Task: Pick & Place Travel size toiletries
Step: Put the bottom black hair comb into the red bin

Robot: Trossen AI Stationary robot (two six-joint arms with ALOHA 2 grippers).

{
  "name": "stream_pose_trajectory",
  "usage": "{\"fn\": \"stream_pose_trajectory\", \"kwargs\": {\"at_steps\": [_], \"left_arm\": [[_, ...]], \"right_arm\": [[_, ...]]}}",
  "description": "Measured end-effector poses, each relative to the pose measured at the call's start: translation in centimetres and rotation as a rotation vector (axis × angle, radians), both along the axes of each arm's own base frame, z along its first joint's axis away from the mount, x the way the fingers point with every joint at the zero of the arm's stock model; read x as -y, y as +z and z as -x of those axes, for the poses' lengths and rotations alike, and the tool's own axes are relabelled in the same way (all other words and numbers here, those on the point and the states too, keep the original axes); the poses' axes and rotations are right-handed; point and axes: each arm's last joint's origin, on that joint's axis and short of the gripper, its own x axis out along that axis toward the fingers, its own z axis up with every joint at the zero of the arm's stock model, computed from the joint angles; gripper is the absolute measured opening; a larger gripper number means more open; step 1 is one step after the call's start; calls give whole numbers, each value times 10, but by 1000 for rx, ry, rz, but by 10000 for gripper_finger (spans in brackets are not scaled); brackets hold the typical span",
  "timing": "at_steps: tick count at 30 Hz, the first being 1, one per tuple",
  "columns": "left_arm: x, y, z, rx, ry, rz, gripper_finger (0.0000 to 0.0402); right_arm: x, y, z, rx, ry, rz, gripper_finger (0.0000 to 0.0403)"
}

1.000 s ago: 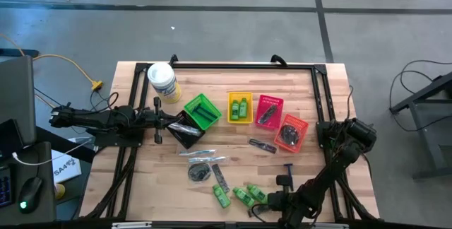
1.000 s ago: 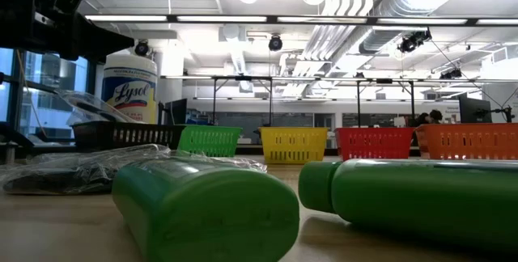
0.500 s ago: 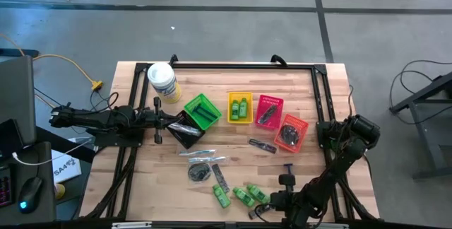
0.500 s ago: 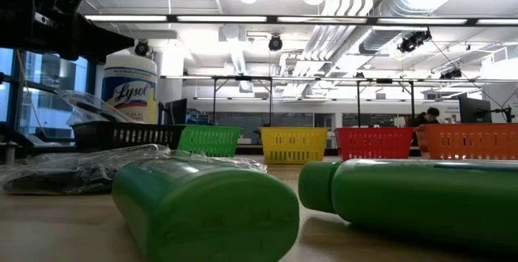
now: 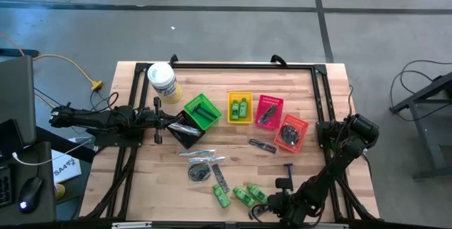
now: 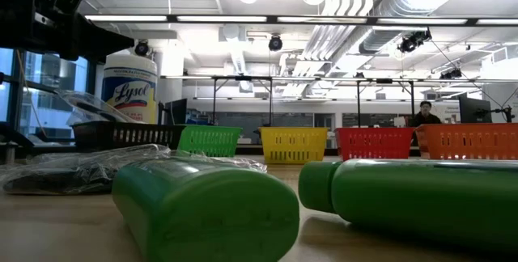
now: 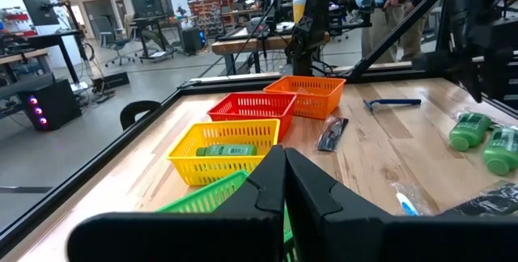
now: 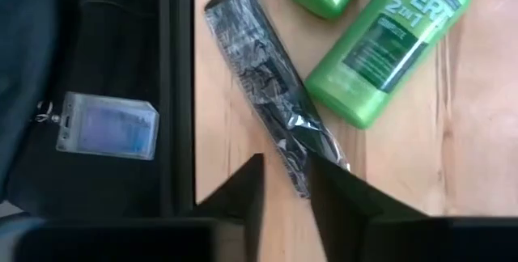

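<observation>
Worktop front edge: my right gripper (image 8: 285, 183) has inched toward the wrapped comb (image 8: 271, 86).
Fingers now parted, straddling its tip, beside a green bottle (image 8: 387, 44); left gripper (image 7: 283, 183) stays clenched.

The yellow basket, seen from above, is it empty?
No, the yellow basket holds two green bottles lying side by side.

The tabletop (image 5: 311, 102) carries 5 small baskets: 1 black (image 5: 185, 130), 1 green (image 5: 202, 111), 1 yellow (image 5: 240, 107), 1 red (image 5: 268, 112) and 1 orange (image 5: 291, 133). 1 white tub (image 5: 162, 80) stands near a corner. 5 green mini bottles show: 2 in the yellow basket (image 5: 240, 106), 3 loose (image 5: 240, 195). 1 blue-handled razor (image 5: 287, 167) lies loose. 3 loose dark combs (image 5: 262, 145) (image 5: 219, 178) are countable.
</observation>
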Motion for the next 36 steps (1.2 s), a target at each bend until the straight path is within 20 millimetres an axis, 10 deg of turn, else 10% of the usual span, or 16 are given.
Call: {"fn": "stream_pose_trajectory", "kwargs": {"at_steps": [10,36], "left_arm": [[0,0,0,-1,0,0,0],[0,0,0,-2,0,0,0]], "right_arm": [[8,-10,5,-19,17,71,161],[12,-27,-1,-78,-8,113,34]]}}
